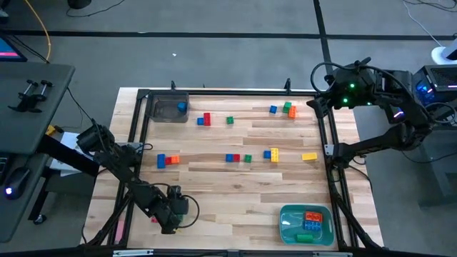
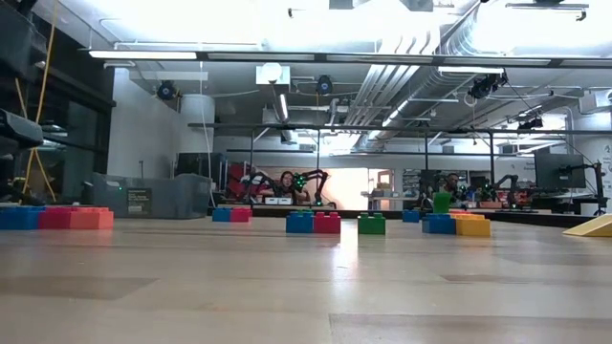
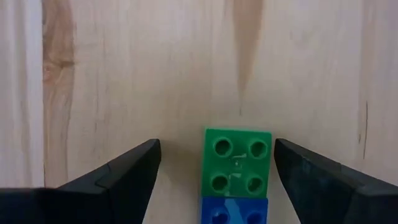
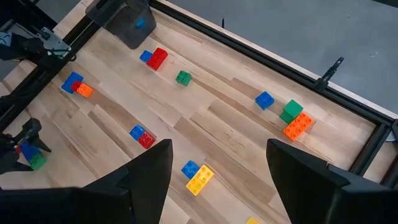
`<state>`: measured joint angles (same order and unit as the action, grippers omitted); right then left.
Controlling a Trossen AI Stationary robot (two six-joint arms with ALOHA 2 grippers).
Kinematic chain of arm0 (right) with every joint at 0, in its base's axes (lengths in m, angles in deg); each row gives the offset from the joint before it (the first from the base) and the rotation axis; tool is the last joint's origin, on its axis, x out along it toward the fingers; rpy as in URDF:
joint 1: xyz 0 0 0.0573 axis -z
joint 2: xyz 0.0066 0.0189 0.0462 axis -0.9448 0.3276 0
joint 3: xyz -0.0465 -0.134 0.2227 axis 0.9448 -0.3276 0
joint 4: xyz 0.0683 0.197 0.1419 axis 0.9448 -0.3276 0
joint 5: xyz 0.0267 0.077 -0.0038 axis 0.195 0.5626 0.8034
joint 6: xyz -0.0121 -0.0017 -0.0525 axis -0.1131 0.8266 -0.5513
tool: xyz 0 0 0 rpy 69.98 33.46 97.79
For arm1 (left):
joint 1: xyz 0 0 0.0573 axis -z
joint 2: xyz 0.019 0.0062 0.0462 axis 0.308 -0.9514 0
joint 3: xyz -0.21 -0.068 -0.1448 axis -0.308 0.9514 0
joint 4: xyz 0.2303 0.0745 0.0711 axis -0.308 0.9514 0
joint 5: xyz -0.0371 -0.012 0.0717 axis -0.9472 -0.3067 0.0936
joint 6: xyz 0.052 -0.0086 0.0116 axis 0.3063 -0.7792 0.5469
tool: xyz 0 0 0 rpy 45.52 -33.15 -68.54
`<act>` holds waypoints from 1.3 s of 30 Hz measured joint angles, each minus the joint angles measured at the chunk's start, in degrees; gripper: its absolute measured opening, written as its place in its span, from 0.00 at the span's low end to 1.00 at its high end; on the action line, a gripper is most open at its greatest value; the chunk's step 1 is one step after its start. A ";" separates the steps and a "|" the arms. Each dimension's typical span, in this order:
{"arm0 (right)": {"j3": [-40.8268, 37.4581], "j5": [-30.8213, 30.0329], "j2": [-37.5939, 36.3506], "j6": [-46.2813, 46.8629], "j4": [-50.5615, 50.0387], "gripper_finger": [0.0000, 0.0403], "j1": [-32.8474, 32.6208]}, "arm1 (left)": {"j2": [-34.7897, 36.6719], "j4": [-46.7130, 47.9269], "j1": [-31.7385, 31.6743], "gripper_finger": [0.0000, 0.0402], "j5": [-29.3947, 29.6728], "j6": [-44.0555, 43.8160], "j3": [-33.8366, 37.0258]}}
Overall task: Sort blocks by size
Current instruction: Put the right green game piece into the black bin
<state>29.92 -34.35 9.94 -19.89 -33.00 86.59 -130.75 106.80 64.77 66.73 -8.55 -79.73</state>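
A green four-stud block lies studs up on the wooden table, butted against a blue block. My left gripper points down over the pair near the table's front left. It is open, one finger on each side of the green block and clear of it. Other blocks lie scattered across the table: a blue, red and orange row, a blue and red pair, a yellow one. My right gripper hangs open and holds nothing, high over the far right corner.
A grey bin with a blue block in it stands at the far left corner. A teal bin with orange, blue and green blocks sits at the near right. A black frame runs round the table. Bare wood lies in the near middle.
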 joint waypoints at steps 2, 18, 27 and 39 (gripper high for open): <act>0.00 -0.02 0.00 0.00 0.00 0.64 0.00 | -0.04 0.72 0.04 0.71 0.74 -0.65 -0.04; 0.00 -0.05 0.00 0.70 0.03 0.64 0.00 | 18.00 11.62 -10.04 0.23 21.29 5.71 -1.34; 0.00 -3.81 0.39 5.89 0.30 0.64 0.01 | 39.23 19.74 -47.29 0.23 30.98 26.91 -1.79; 0.00 -4.39 4.13 7.13 1.59 0.64 0.01 | 33.48 15.76 -96.70 0.23 0.83 35.21 -1.75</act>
<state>29.92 -38.74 14.07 -12.76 -31.40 86.59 -97.27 122.56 -31.93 67.56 26.66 -81.48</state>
